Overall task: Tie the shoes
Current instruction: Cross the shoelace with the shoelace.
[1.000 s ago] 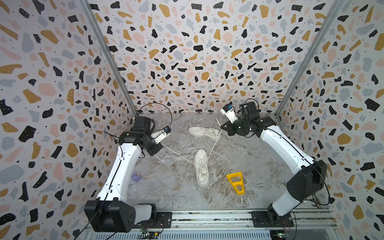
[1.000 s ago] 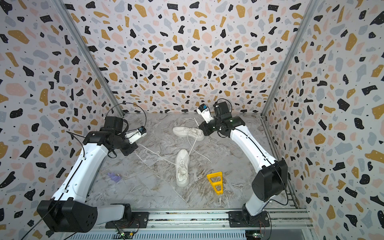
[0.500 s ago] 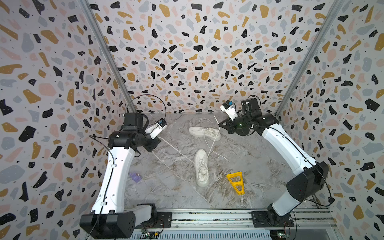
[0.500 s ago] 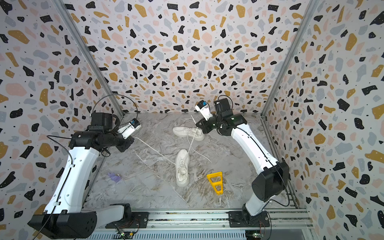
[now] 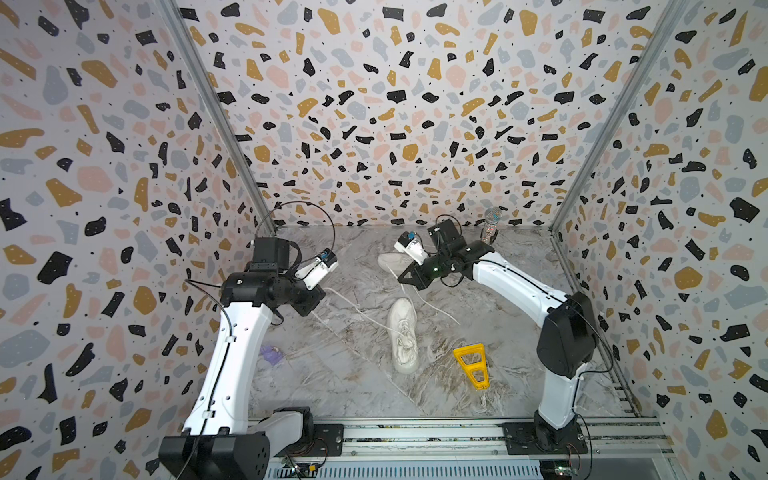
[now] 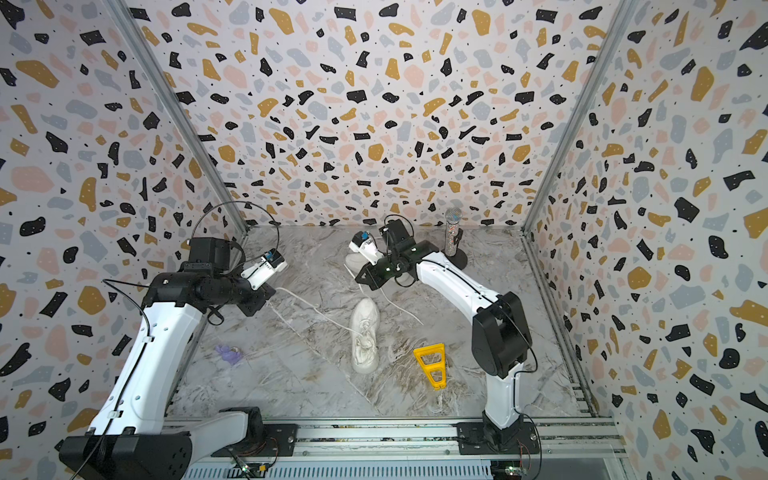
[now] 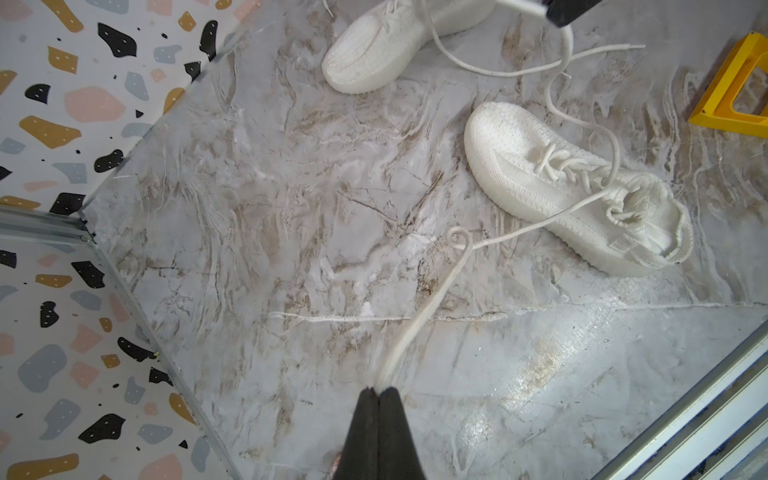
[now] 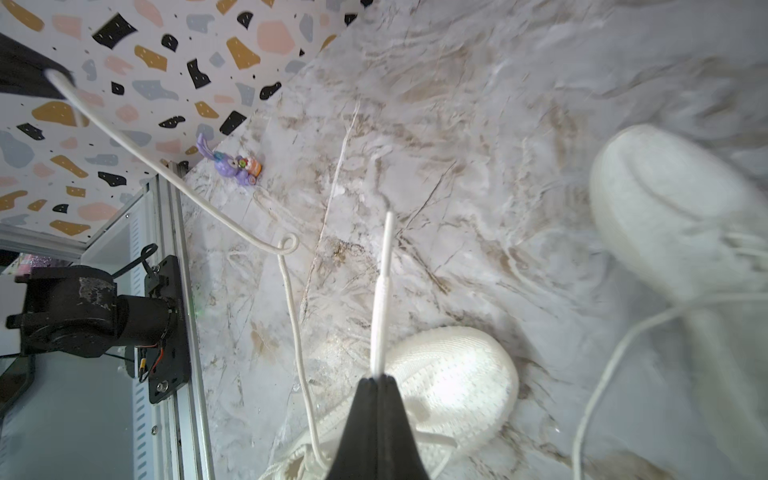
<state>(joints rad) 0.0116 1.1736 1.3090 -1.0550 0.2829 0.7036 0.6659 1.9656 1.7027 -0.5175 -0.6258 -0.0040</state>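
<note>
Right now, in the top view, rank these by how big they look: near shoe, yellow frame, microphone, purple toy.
1. near shoe
2. yellow frame
3. microphone, farthest back and partly hidden by the arm, so its rank is unsure
4. purple toy

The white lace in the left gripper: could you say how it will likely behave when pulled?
Probably floppy: the lace kinks into a small curl between the left gripper and the nearer sneaker. Its corded surface likely grips well. Pulled harder, it may drag that sneaker.
</note>
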